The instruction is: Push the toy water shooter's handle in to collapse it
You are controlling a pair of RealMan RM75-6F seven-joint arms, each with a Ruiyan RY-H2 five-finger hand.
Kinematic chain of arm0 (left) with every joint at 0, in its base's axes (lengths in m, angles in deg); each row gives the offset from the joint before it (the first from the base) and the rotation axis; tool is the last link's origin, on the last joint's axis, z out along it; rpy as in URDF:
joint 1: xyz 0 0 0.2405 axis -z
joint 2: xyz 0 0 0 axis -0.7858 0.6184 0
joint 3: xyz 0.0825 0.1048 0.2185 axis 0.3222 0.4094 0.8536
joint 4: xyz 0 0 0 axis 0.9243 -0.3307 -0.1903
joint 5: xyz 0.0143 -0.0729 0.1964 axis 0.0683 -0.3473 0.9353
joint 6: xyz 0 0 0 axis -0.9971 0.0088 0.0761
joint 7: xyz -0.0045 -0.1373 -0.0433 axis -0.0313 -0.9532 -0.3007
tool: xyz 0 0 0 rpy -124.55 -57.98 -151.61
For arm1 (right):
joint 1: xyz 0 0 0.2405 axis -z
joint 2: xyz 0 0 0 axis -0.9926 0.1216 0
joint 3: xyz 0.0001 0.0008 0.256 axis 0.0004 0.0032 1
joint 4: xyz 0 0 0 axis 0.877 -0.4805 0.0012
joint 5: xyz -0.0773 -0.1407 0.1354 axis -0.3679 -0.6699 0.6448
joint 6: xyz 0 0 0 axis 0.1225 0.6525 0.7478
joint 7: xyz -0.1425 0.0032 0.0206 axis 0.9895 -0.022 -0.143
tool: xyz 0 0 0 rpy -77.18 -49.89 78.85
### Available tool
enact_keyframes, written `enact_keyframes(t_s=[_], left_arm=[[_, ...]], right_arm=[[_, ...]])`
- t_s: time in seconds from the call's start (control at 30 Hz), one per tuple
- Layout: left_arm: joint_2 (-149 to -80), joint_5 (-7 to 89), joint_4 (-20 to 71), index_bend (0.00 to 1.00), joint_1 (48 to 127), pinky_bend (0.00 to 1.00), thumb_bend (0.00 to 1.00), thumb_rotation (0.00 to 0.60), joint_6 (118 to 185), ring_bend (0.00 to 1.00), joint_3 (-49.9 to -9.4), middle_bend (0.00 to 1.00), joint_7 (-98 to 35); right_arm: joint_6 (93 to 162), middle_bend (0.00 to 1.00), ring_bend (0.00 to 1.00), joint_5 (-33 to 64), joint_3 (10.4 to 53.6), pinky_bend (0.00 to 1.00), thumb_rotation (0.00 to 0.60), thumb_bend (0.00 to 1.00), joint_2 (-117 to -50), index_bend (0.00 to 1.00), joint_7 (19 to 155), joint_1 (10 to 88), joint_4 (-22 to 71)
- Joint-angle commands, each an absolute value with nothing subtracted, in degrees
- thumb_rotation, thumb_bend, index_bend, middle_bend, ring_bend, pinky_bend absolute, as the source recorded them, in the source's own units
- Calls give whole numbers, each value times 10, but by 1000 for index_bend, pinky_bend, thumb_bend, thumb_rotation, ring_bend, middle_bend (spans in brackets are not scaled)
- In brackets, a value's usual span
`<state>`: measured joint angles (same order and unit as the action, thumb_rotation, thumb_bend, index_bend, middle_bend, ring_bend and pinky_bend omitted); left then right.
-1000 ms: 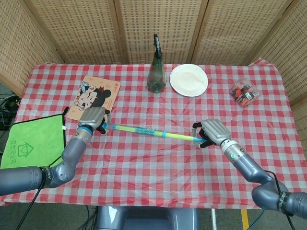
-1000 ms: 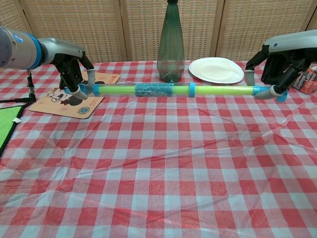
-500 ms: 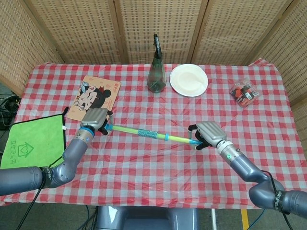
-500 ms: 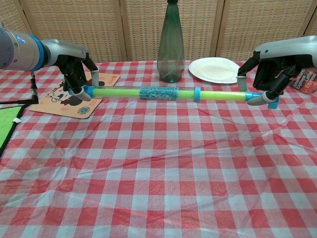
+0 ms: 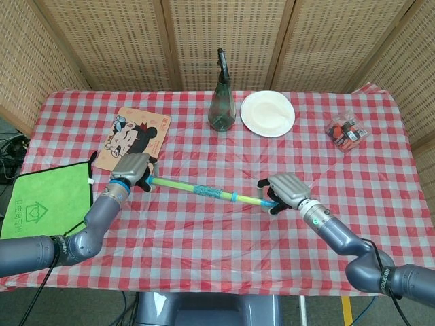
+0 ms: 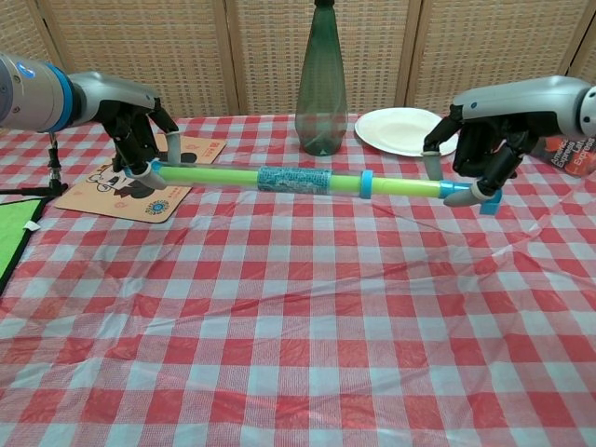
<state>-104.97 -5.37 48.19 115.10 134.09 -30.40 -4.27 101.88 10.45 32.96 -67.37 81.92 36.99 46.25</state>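
Observation:
The toy water shooter (image 5: pixel 204 189) (image 6: pixel 296 180) is a long green tube with a blue patterned band at its middle, held level just above the tablecloth between both hands. My left hand (image 5: pixel 133 168) (image 6: pixel 138 138) grips its left end, fingers curled round the tube. My right hand (image 5: pixel 283 190) (image 6: pixel 484 154) holds the blue handle end (image 6: pixel 468 193) on the right, fingers wrapped about it. A short length of the thinner green rod shows between the blue collar (image 6: pixel 366 184) and my right hand.
A dark green bottle (image 5: pixel 221 102) (image 6: pixel 321 88) stands at the back centre with a white plate (image 5: pixel 267 113) (image 6: pixel 406 130) to its right. A cartoon mat (image 5: pixel 131 138) lies behind my left hand, a green cloth (image 5: pixel 44 200) at the left edge, and a small packet (image 5: pixel 345 132) at the back right.
My right hand has moved left with the handle, sliding the rod into the tube, so the shooter is shorter. The left hand has barely shifted.

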Motion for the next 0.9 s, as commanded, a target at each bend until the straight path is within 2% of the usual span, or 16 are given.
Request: enact_keyframes(t_s=[0.03,0.17,0.23,0.27,0.3,0.33,0.37,0.43,0.5,0.57,0.7,0.9], left_arm=[[-1049,-51,482,610,1152,559,392,600,1337,683,-303,801,-47],[-1050,-49,479,580,1152,555,390,600,1334,669,-300,765,-52],[-1049,-48,476,510,1151,506,376,600,1333,574,-297,632,-53],[-1048,-47,475,466,1151,473,368,600,1332,522,-295,566,-53],[-1047,-46,474,392,1151,408,355,600,1331,436,-292,452,-53],[-1044,-44,473,323,1150,335,343,600,1330,350,-288,342,-51],[-1043,-44,473,285,1150,290,330,600,1329,295,-286,277,-50],[-1035,-49,475,187,1150,181,281,600,1316,154,-283,122,-55],[-1030,-52,476,134,1149,119,241,600,1305,77,-281,32,-60],[-1027,-52,476,117,1148,97,219,600,1301,51,-280,0,-66],[-1024,-43,480,98,1142,91,210,600,1294,29,-281,0,-84],[-1015,-11,492,94,1122,62,210,600,1304,4,-289,0,-119]], right_arm=[[1020,1000,992,103,330,665,600,470,-674,846,819,368,463],[1020,1000,972,103,327,657,600,459,-675,836,819,368,460],[1023,973,924,106,326,588,600,424,-676,801,821,369,455],[1026,919,865,107,324,497,600,393,-677,755,824,370,452],[1028,836,789,108,323,393,600,364,-678,696,827,371,449],[1030,782,743,108,320,338,600,351,-678,662,832,371,446],[1031,714,684,107,317,282,600,334,-678,619,838,372,442],[1041,601,588,108,313,229,600,307,-683,553,851,374,435],[1047,435,431,110,310,159,600,274,-687,432,860,376,431],[1048,350,347,115,307,128,600,256,-688,368,868,376,430],[1056,204,179,122,304,98,600,243,-690,289,883,378,431],[1073,118,69,128,303,76,600,234,-683,258,891,387,440]])
